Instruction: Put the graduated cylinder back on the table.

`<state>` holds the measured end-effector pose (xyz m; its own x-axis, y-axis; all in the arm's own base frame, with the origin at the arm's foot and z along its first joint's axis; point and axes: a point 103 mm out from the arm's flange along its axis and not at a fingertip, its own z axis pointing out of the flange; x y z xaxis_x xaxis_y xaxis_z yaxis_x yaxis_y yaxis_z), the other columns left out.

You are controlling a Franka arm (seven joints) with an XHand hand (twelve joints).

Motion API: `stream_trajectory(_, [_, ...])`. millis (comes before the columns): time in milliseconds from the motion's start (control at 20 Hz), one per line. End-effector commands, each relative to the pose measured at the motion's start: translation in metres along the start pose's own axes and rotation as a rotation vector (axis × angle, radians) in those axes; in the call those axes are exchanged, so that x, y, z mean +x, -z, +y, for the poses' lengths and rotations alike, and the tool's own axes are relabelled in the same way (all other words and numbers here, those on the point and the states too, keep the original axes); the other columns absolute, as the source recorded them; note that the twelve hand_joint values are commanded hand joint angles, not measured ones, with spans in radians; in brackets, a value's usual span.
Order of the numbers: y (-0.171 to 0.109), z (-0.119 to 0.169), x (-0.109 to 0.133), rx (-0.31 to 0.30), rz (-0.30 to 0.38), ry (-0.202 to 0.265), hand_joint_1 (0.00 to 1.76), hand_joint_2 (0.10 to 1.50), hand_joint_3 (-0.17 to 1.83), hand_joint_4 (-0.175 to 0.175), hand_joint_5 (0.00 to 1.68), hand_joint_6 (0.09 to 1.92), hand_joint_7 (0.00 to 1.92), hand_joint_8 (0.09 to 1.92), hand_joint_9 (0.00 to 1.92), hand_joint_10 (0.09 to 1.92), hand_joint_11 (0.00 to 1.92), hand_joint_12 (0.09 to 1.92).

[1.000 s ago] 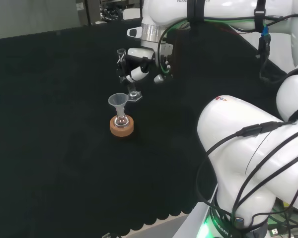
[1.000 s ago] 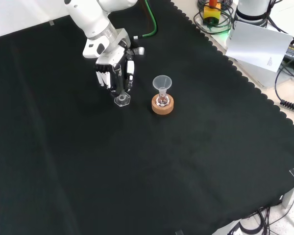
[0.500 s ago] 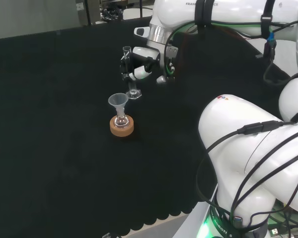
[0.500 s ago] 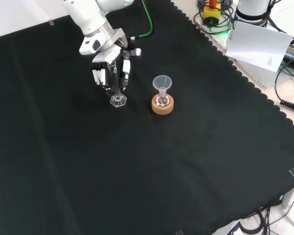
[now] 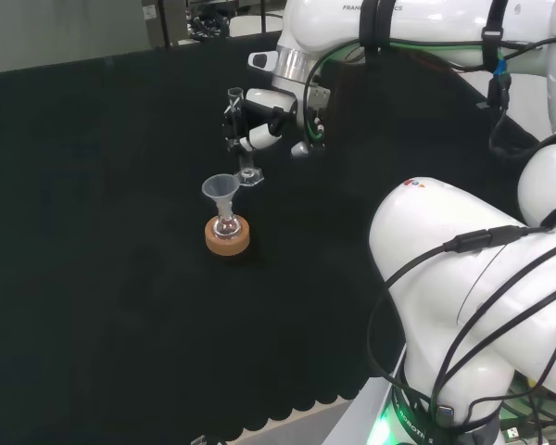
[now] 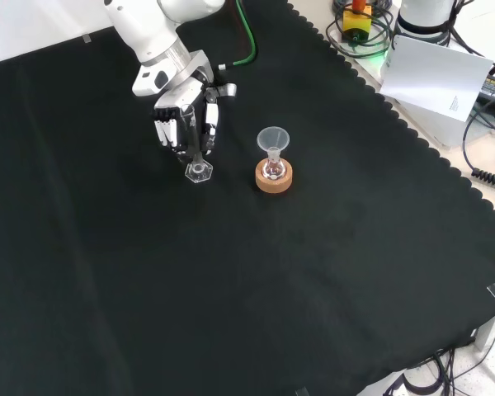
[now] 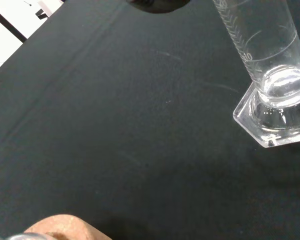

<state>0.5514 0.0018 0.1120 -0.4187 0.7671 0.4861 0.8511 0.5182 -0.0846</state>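
Front view, L to R: hand [image 6: 184, 124] comes in from top, fingers curled round the graduated cylinder [image 6: 198, 161], pinching the tube w/ its hexagonal foot just below the fingertips. Can't tell if the foot touches the black cloth [image 6: 231, 289] or sits just above it. Cylinder is about upright. Just R of the hand, apart from it: clear funnel [image 6: 273, 139] sitting in a small flask [image 6: 271, 171] on a cork ring [image 6: 274, 178]. Head view: hand [image 5: 264, 116] w/ cylinder [image 5: 242, 139] beyond the funnel [image 5: 221, 189] and cork ring [image 5: 228, 236]. Wrist view: cylinder [image 7: 270, 60] tube w/ printed marks, clear foot near the cloth [image 7: 115, 100].
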Motion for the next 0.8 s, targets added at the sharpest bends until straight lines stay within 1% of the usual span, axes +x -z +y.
stream_trajectory(50, [-0.002, -0.003, -0.003, 0.014, -0.012, -0.01, 1.14, 1.14, 0.03, -0.175, 0.91, 1.13, 1.45, 0.17, 1.49, 0.09, 1.09, 0.82])
stream_trajectory(150, [-0.005, -0.001, -0.003, 0.026, -0.018, -0.008, 1.14, 1.15, 0.03, -0.175, 0.91, 1.13, 1.44, 0.17, 1.49, 0.09, 1.09, 0.82])
stream_trajectory(200, [-0.007, 0.0, -0.004, 0.031, -0.022, -0.01, 1.19, 1.12, 0.04, -0.175, 0.92, 1.1, 1.29, 0.46, 1.49, 0.09, 1.1, 0.81])
stream_trajectory(250, [-0.008, -0.001, -0.005, 0.031, -0.02, -0.012, 1.22, 1.12, 0.04, -0.175, 0.93, 1.08, 1.16, 0.72, 1.48, 0.09, 1.09, 0.81])
stream_trajectory(300, [-0.008, -0.001, -0.005, 0.031, -0.018, -0.015, 1.24, 1.12, 0.03, -0.175, 0.93, 1.07, 1.07, 0.88, 1.48, 0.09, 1.09, 0.83])
stream_trajectory(350, [-0.01, 0.0, -0.005, 0.039, -0.024, -0.016, 1.25, 1.12, 0.02, -0.175, 0.93, 1.07, 1.02, 0.97, 1.48, 0.09, 1.08, 0.84])
stream_trajectory(400, [-0.01, 0.0, -0.005, 0.04, -0.021, -0.016, 1.25, 1.12, 0.02, -0.175, 0.93, 1.07, 1.0, 1.01, 1.47, 0.09, 1.08, 0.85])
stream_trajectory(650, [-0.014, 0.002, -0.003, 0.058, 0.016, -0.006, 1.24, 1.15, 0.0, -0.175, 0.88, 1.13, 0.93, 1.12, 1.41, 0.09, 1.05, 0.94])
stream_trajectory(800, [-0.015, 0.002, -0.003, 0.063, 0.021, -0.004, 1.13, 1.16, 0.0, -0.128, 0.88, 1.15, 0.97, 0.79, 1.34, 0.09, 0.9, 1.06])
